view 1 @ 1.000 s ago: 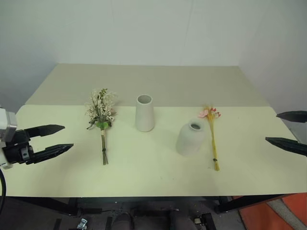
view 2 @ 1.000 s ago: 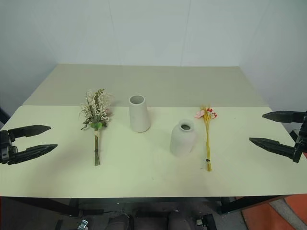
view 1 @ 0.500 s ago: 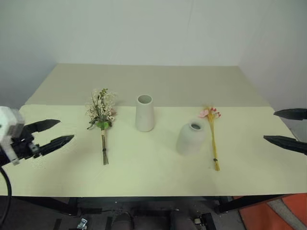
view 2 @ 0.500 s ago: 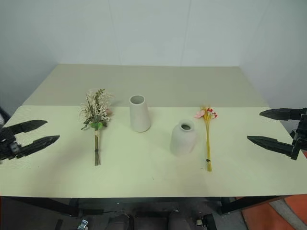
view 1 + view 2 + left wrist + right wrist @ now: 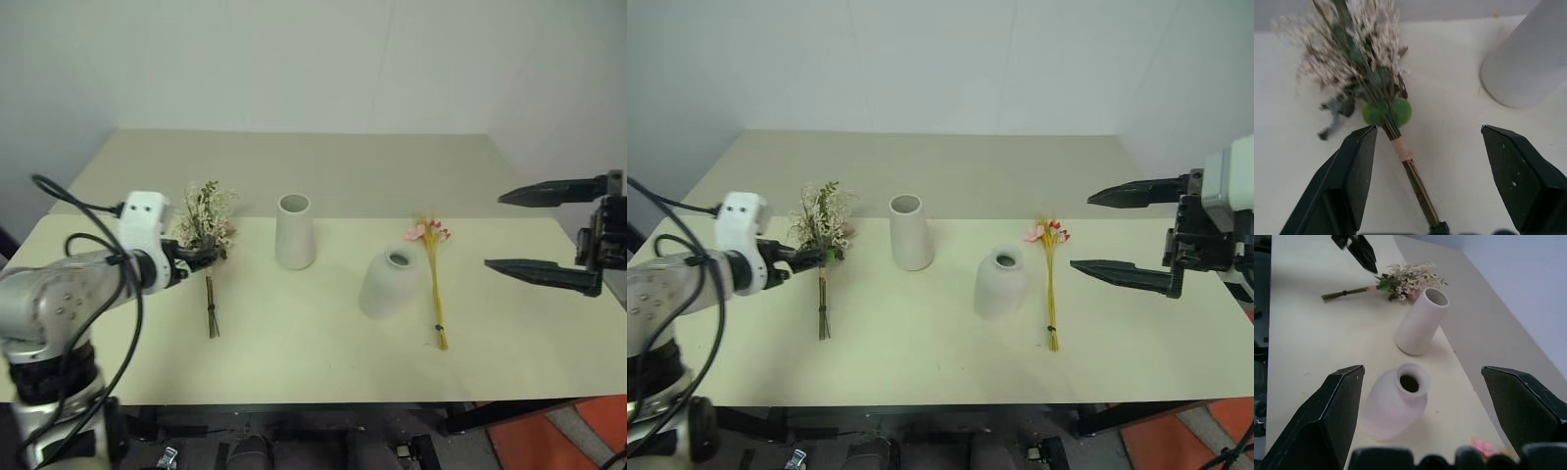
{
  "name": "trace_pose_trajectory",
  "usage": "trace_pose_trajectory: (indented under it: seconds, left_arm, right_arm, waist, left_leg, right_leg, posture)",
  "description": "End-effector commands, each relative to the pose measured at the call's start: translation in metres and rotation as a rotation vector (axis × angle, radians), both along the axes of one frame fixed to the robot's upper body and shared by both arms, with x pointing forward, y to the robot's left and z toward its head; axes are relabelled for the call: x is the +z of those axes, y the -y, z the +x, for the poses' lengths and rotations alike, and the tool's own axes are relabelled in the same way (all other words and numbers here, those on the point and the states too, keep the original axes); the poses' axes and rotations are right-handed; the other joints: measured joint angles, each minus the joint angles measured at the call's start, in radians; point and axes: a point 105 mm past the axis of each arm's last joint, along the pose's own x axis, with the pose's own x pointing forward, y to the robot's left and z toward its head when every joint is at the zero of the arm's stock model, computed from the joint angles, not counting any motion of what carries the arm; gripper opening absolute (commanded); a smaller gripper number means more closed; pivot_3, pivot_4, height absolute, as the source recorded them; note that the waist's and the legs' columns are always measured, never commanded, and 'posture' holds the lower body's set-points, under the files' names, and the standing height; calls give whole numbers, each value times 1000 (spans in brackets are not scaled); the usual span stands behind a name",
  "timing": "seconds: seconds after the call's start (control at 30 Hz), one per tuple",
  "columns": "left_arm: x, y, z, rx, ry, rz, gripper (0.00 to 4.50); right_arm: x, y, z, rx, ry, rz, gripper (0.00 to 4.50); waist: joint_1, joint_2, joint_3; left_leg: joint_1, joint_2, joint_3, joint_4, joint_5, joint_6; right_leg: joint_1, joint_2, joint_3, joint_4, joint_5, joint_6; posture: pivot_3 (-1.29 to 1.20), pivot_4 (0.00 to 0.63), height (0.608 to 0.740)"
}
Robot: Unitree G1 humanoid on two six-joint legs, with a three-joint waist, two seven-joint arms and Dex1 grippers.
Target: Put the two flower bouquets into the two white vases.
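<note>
Now both claws gape empty — left claw [image 5: 1422, 181] straddles the bushy bouquet [image 5: 1359, 73], right claw [image 5: 1107, 233] aloft.

Bushy bouquet [image 5: 208, 235], slim bouquet [image 5: 433, 276] flat; tall vase [image 5: 295, 231], round vase [image 5: 389, 283] upright between.

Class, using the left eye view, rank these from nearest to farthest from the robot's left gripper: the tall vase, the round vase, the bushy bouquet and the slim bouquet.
1. Bushy bouquet, right at the left gripper.
2. Tall vase, table centre.
3. Round vase, right of centre.
4. Slim bouquet, farthest right.
</note>
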Motion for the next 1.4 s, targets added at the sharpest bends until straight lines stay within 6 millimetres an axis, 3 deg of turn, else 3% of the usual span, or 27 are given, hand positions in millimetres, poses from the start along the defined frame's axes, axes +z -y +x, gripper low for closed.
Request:
trace_pose_trajectory:
  seconds: [0.03, 0.2, 0.43, 0.57, 0.67, 0.97, 1.07, 1.17, 1.27, 1.37, 1.4]
  left_arm:
    - [-5, -13, 5, 127, -21, 81, 3693]
    - [-15, -21, 12, 204, -77, 77, 3693]
    - [-19, 3, 30, 110, -99, -28, 3693]
    - [-30, 2, 39, 119, -122, -28, 3693]
    - [-34, -3, 45, 156, -122, -17, 3147]
    - [-25, 4, 54, 141, -69, -19, 243]
    - [-19, 3, 58, 164, -17, -19, 100]
    - [0, -2, 69, 258, 190, -50, 100]
    - [49, -10, 79, 381, 515, -259, 100]
    - [121, -6, 74, 292, 928, -554, 100]
    - [134, -5, 71, 259, 1004, -607, 100]
  right_arm:
    - [6, -2, -5, 0, 33, -3, 4500]
    - [1, 1, -6, -19, 20, -12, 4500]
    - [5, 1, -7, -11, 30, -9, 4500]
    - [3, 4, -7, -26, 26, -14, 4500]
    - [3, 5, -8, -32, 25, -12, 4500]
    - [-1, 9, -10, -57, 15, -11, 4500]
    - [-2, 11, -10, -65, 11, -8, 4500]
    - [-4, 12, -10, -75, 8, -5, 4500]
    - [-5, 13, -11, -85, 4, 1, 4500]
    - [-7, 13, -11, -93, 3, 7, 4500]
    - [-8, 13, -11, -94, 3, 8, 4500]
  waist:
    - [0, 0, 0]
    - [2, 0, 0]
    - [4, 0, 0]
    - [1, 0, 0]
    - [0, 0, 0]
    - [7, 0, 0]
    - [5, 0, 0]
    - [7, 0, 0]
    - [14, -1, 0]
    - [18, -1, 1]
    - [21, -1, 1]
  left_leg:
    - [0, 0, 0, 0, 0, 0]
    - [0, -1, 0, 0, 0, 0]
    - [0, -4, -2, 1, 0, -1]
    - [0, -4, -2, 1, 0, -1]
    - [0, -4, -3, 1, 0, -1]
    - [-1, -5, -3, 1, 0, -1]
    - [-1, -5, -3, 1, 0, -1]
    - [-1, -5, -3, 1, 1, -1]
    - [-2, -5, -3, 2, 1, -1]
    - [-4, -5, -3, 2, 1, -1]
    - [-4, -5, -3, 2, 1, -1]
  right_leg:
    - [0, 0, 0, 0, 0, 0]
    - [0, -1, 0, 0, 0, 0]
    - [1, -2, 0, 0, 1, 1]
    - [1, -2, 0, 0, 1, 1]
    - [1, -1, 0, 0, 1, 1]
    - [1, -2, 0, -1, 2, 2]
    - [1, -2, 0, -1, 2, 2]
    - [1, -2, 0, -1, 2, 2]
    - [1, -3, 0, -1, 3, 2]
    - [0, -3, 0, -2, 4, 2]
    - [0, -3, 0, -3, 4, 2]
  posture:
    - [0, 150, 740]
    - [0, 150, 740]
    - [0, 150, 740]
    - [0, 150, 740]
    - [0, 150, 740]
    - [0, 150, 740]
    - [0, 150, 740]
    - [0, 150, 740]
    - [0, 150, 740]
    - [0, 150, 740]
    - [0, 150, 740]
